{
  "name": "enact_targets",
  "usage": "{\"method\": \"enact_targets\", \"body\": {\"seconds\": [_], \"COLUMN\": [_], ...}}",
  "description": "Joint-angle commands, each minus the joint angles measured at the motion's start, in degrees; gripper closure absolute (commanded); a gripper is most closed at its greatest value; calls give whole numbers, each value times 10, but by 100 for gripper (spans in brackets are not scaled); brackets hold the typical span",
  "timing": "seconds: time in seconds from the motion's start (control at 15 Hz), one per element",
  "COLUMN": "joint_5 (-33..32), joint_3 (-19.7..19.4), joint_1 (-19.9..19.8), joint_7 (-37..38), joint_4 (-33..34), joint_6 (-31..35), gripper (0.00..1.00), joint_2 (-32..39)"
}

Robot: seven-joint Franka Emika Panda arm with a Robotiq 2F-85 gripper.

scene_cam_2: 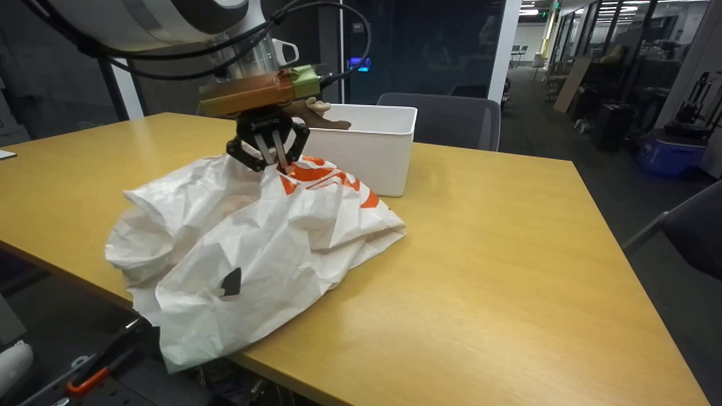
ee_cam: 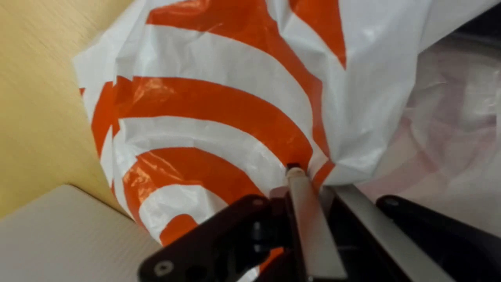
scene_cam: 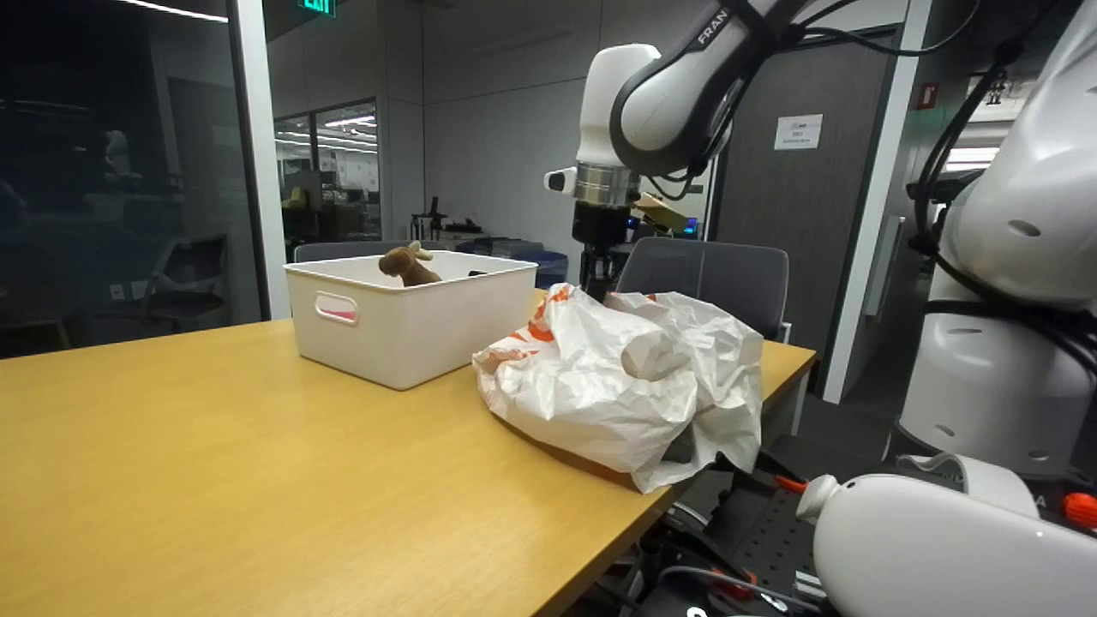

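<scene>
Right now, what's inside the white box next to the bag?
A brown soft toy pokes above the rim of the white box, and something pink shows through the handle hole. The walls hide the rest, so I can't see deeper.

A black two-fingered gripper (ee_cam: 315,182) pinches a fold of a crumpled white plastic bag (ee_cam: 219,103) printed with curved orange bands; the creases run together at the tips, and pale grey strips line the fingers (ee_cam: 316,231). On one side of these the bag's thin film is translucent, faint reddish print showing through. On the other, the bag's edge lies over a yellow wooden worktop (ee_cam: 43,102). The rounded corner of a pale plastic box (ee_cam: 66,239) sits just beside that edge; whether they touch is unclear.
</scene>
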Motion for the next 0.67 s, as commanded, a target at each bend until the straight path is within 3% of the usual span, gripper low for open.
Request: {"method": "enact_targets", "body": {"seconds": [0.0,0.33,0.53,0.6], "joint_5": [-116,-268,-277,-259], "joint_3": [40,59,54,52], "joint_1": [-62,-97,-85,-80], "joint_7": [158,382,432,425], "joint_4": [43,82,94,94], "joint_6": [32,-3,-27,-30], "gripper": [92,88,90,69], "joint_2": [52,75,89,94]}}
